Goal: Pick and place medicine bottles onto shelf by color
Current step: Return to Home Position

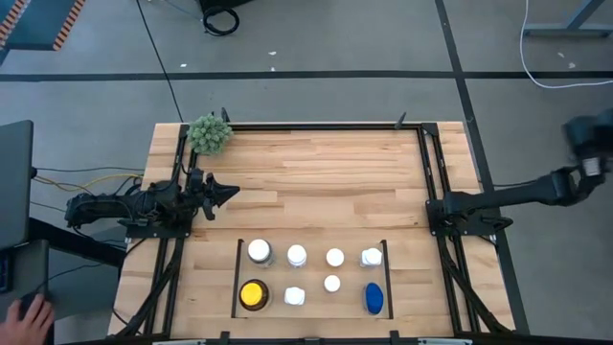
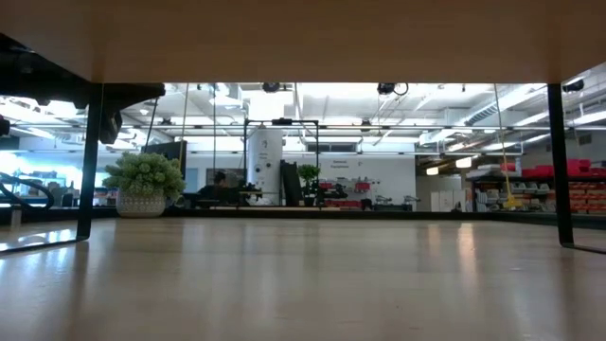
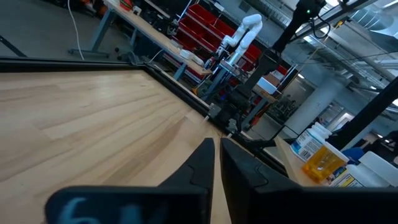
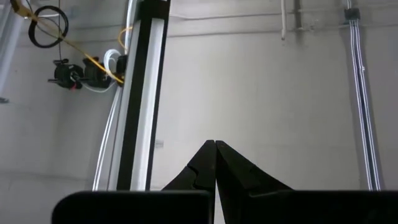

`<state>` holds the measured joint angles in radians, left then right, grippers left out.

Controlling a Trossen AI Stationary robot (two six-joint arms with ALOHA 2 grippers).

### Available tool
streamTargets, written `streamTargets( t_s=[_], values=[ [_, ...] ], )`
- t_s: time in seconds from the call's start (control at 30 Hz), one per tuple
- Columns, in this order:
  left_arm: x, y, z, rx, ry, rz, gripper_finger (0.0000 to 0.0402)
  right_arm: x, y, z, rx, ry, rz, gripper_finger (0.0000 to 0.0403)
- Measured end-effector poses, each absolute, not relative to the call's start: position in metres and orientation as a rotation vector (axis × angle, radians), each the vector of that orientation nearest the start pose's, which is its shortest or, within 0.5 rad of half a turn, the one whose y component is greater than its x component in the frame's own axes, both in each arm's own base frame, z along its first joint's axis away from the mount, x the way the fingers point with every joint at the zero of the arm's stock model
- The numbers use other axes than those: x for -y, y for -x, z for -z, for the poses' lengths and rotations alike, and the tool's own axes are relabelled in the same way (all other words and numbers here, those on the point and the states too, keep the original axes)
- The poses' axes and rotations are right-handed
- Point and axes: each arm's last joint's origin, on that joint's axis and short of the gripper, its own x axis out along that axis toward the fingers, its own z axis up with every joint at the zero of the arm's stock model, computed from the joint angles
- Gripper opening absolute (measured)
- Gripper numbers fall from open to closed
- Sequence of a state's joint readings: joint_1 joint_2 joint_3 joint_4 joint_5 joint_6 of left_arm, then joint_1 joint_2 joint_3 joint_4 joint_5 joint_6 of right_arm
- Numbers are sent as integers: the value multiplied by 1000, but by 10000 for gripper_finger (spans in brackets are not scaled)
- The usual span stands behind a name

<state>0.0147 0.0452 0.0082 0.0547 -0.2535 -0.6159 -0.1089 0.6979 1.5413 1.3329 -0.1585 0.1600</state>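
Several medicine bottles stand on their bases in the shelf [image 1: 311, 244], a wood bay between thin black rails near the table's near edge. The far row holds white-capped bottles [image 1: 297, 255]. The near row holds the amber yellow-capped bottle [image 1: 253, 294], two white ones [image 1: 294, 296] and the blue bottle [image 1: 374, 298]. The left wrist view shows the amber bottle [image 3: 323, 163] and a white one [image 3: 311, 142]. My left gripper [image 1: 230, 192] [image 3: 217, 146] is shut and empty at the table's left, far of the shelf. My right gripper [image 1: 433, 209] [image 4: 215, 144] is shut and empty high up, far out past the table's right side. The amber bottle looks orange.
A green fuzzy plant ball [image 1: 209, 134] [image 2: 142, 180] stands at the far left corner. Black frame rails [image 1: 429, 163] run along the table's left, right and far sides. Bare wood [image 1: 316, 182] lies between the arms. A person's hand [image 1: 34, 314] shows off the table at the near left.
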Motion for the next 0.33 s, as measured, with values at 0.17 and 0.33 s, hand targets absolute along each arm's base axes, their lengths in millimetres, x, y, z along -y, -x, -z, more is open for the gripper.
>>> streamTargets(
  t_s=[0.17,0.33],
  values=[
    [-9,-99,-168,100,615,-254,24,-25,186,-600,2140,196,-200,12],
    [-9,-99,-168,101,615,-254,28,-31,239,-609,2051,178,-195,12]
  ],
)
